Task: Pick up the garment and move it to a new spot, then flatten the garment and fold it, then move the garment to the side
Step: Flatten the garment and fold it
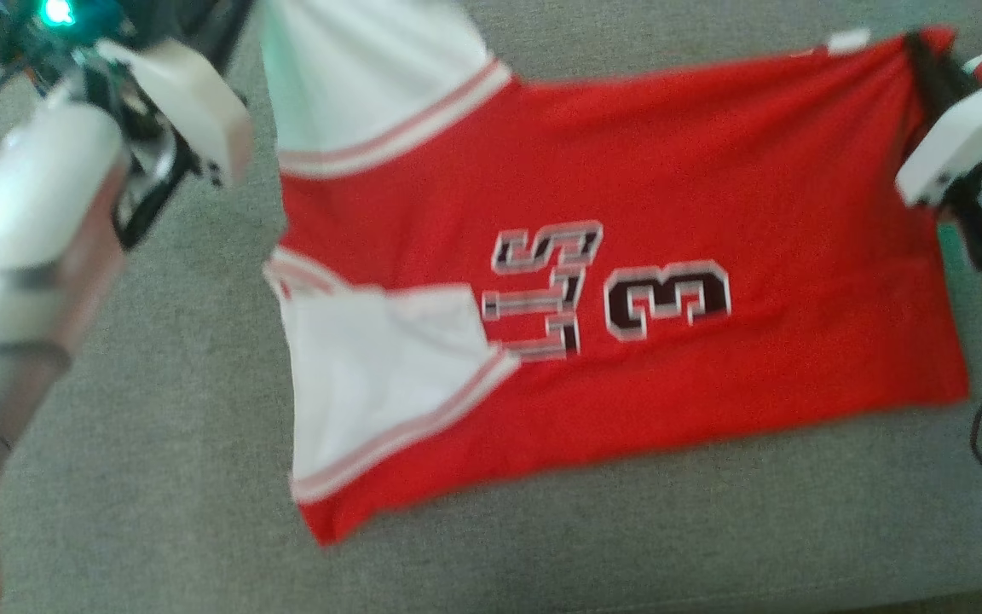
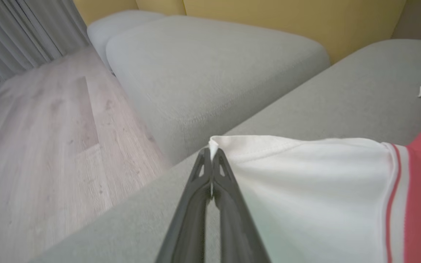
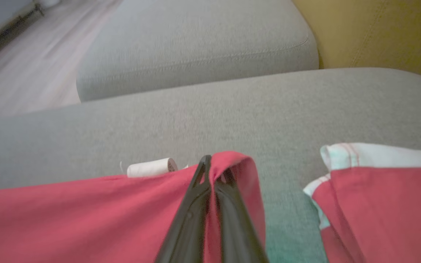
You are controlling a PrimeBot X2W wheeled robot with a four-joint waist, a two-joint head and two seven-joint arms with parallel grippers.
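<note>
- Red fabric jersey [image 1: 713, 188] with white sleeves and a black-and-white number 3 lies spread mostly flat on the wide grey fabric sofa cushion [image 1: 158, 477].
- Left gripper [image 2: 211, 152]: jaws pressed together, pinching the hem corner of the white sleeve [image 2: 305, 182]. That sleeve is pulled out to the jersey's upper left.
- Right gripper [image 3: 207, 164]: jaws closed on a folded-over bit of the red hem at the jersey's upper right corner [image 1: 926, 51].
- Other white sleeve [image 1: 372, 375] is folded in over the red body, partly covering the lettering.
- Open room: bare grey cushion to the left of the jersey and in a band along its lower edge.
- Cushion edge runs just beside the left gripper and drops to the pale wood plank floor [image 2: 42, 146].
- Second grey cushion block [image 2: 214, 69] sits beyond, with a yellow backrest [image 2: 287, 18] behind it.
- Small white rolled scrap [image 3: 150, 168] lies just past the red hem; cannot tell what it is.
- Separate red-and-white cloth piece [image 3: 378, 204] lies right of the right gripper, with a strip of grey cushion between them.
</note>
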